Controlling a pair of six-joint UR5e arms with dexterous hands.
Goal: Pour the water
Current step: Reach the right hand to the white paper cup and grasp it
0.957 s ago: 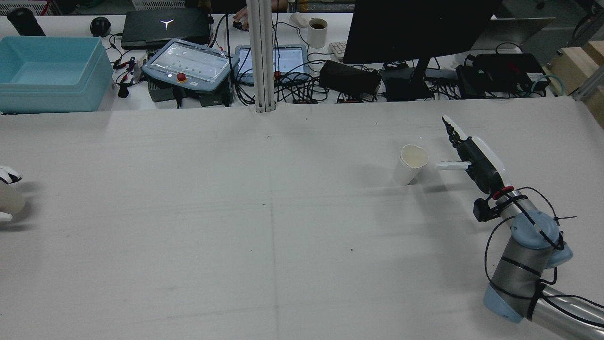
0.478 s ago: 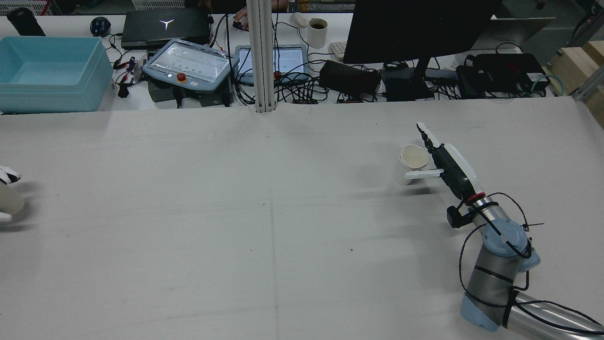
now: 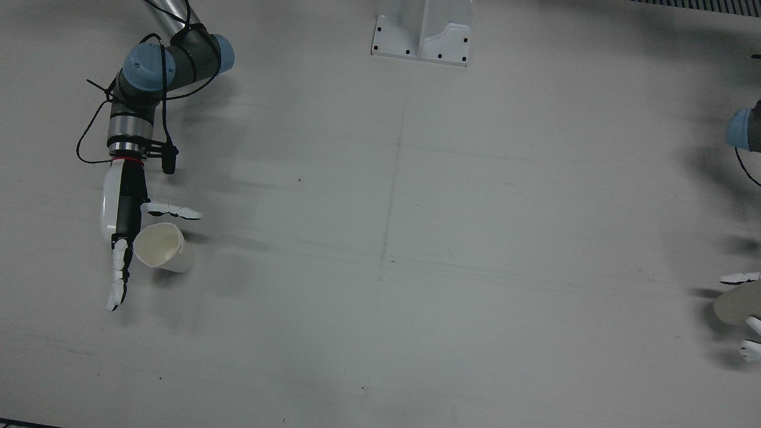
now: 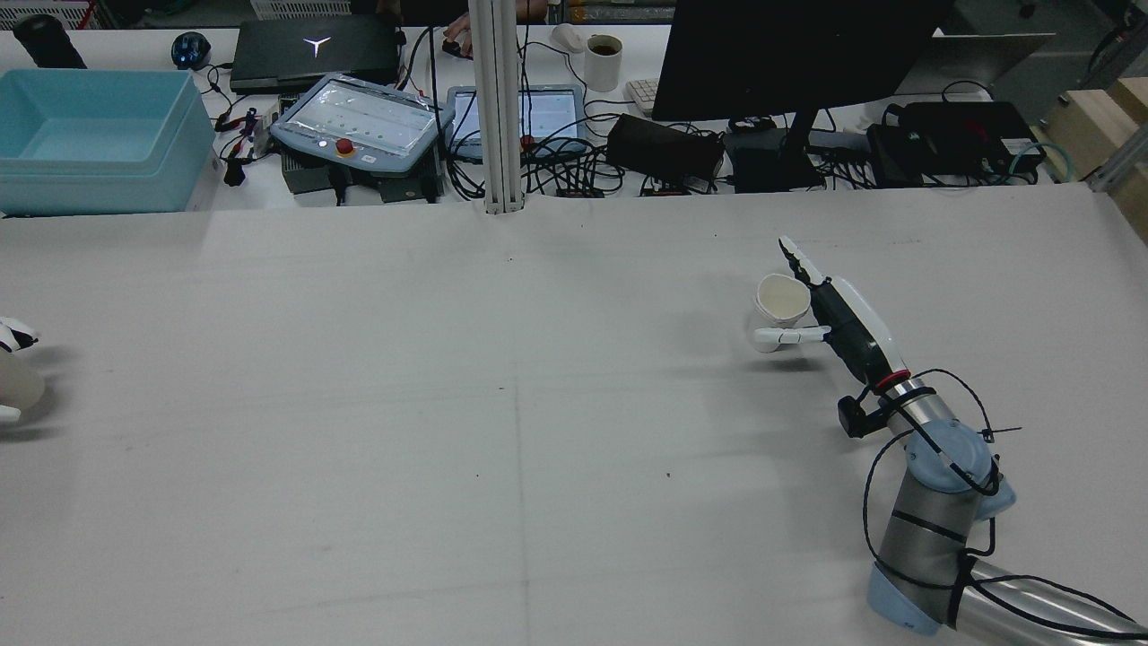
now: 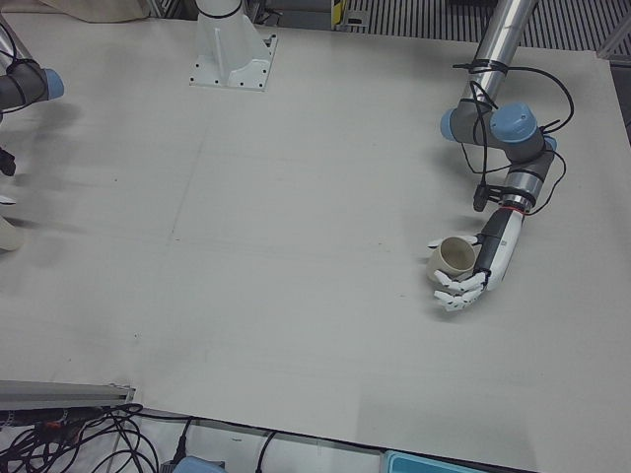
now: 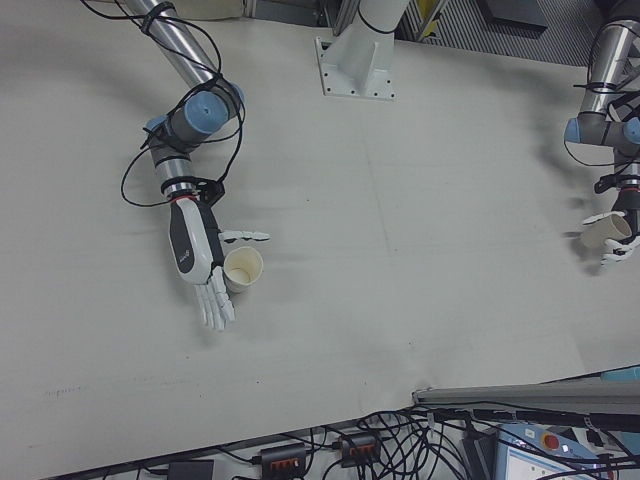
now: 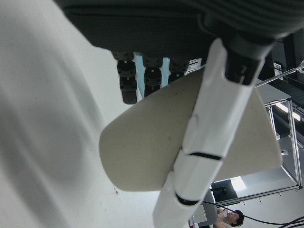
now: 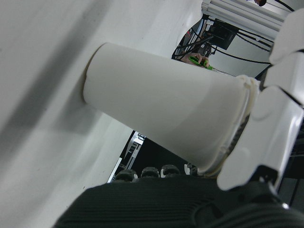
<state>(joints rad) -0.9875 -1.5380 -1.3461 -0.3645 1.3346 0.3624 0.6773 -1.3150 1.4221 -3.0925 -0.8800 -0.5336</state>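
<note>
A white paper cup [image 4: 780, 303] stands on the table at the right of the rear view. It also shows in the front view [image 3: 159, 247] and the right-front view [image 6: 243, 268]. My right hand [image 4: 839, 318] is open, its fingers straight. The cup sits between the thumb and the fingers, and the thumb touches its rim in the right hand view [image 8: 161, 109]. My left hand [image 5: 488, 264] is shut on a second paper cup [image 5: 455, 257] at the table's far left [image 4: 16, 381], thumb across its side [image 7: 142, 147].
A post [image 4: 496, 108] stands at the table's back edge. The bench behind it holds a blue tub [image 4: 90, 135], a teach pendant [image 4: 359, 121], a monitor [image 4: 789, 54] and cables. A white pedestal [image 3: 422, 30] stands between the arms.
My right hand has moved left to the cup, which now lies between thumb and fingers and has shifted slightly left. The left hand and its cup have not moved.
</note>
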